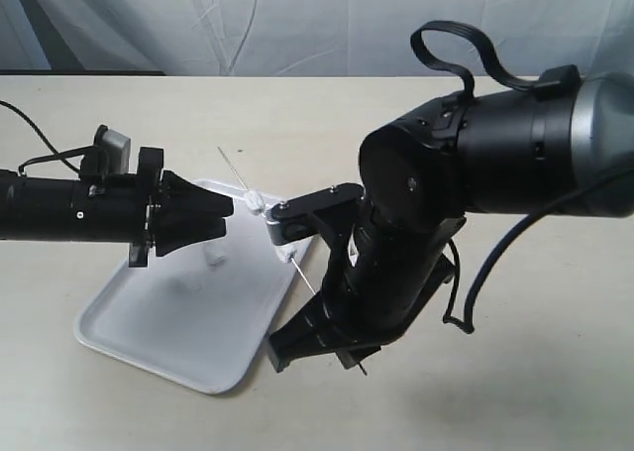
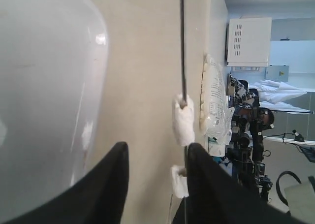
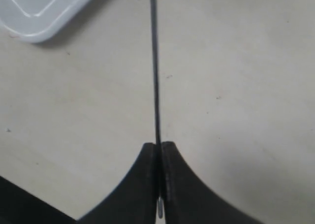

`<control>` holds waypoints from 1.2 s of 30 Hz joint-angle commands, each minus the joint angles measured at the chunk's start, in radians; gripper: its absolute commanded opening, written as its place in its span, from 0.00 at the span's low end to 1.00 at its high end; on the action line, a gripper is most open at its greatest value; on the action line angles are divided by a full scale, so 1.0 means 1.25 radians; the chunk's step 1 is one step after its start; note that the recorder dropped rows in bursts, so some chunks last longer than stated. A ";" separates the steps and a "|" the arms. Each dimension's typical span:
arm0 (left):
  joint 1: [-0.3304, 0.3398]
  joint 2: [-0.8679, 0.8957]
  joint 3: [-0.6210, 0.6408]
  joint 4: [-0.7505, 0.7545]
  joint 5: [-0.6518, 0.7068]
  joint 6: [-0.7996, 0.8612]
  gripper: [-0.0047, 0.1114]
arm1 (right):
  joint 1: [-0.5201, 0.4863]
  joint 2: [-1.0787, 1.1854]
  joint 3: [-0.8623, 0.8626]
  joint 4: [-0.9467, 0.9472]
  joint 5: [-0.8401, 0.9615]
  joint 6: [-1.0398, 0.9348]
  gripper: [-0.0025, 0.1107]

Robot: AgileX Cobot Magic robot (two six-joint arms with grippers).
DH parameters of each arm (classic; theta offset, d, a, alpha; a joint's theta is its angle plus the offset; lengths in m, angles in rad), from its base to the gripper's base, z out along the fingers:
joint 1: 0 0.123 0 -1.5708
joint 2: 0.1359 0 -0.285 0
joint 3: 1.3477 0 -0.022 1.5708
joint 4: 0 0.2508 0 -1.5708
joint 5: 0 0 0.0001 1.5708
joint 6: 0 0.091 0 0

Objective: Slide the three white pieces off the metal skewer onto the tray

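Observation:
The metal skewer [image 1: 305, 278] slants over the right rim of the white tray [image 1: 119, 337]. My right gripper [image 1: 342, 350] is shut on the skewer's lower end [image 3: 155, 61], and the tray corner [image 3: 34, 12] lies off to one side. Two white pieces sit on the rod, one high [image 1: 256, 202] and one lower [image 1: 288, 257]. A small white lump [image 1: 212, 258] on the tray looks like the third. My left gripper [image 1: 226, 213] hangs open over the tray [image 2: 49, 86]. The skewer [image 2: 182, 47] runs just beyond its fingertips [image 2: 197, 157]. Both pieces sit just past the tips.
A beige table [image 1: 515, 392] carries everything, with white cloth hanging behind it. A black cable [image 1: 466, 302] loops off the right arm. In the left wrist view a clear plastic bag [image 2: 215, 101] and lab clutter stand beyond the table edge.

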 commanded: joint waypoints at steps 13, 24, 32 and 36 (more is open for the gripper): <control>-0.061 -0.013 -0.002 -0.073 0.012 -0.004 0.35 | -0.001 -0.006 -0.013 0.096 0.006 -0.081 0.02; -0.061 -0.013 -0.005 -0.073 0.012 -0.001 0.15 | -0.001 -0.006 -0.013 0.089 0.017 -0.081 0.02; -0.054 -0.013 -0.047 -0.073 0.012 -0.002 0.15 | 0.025 -0.006 -0.009 0.057 0.046 -0.081 0.02; -0.025 -0.013 -0.056 -0.073 0.012 -0.006 0.15 | 0.034 -0.006 0.009 0.049 0.048 -0.079 0.02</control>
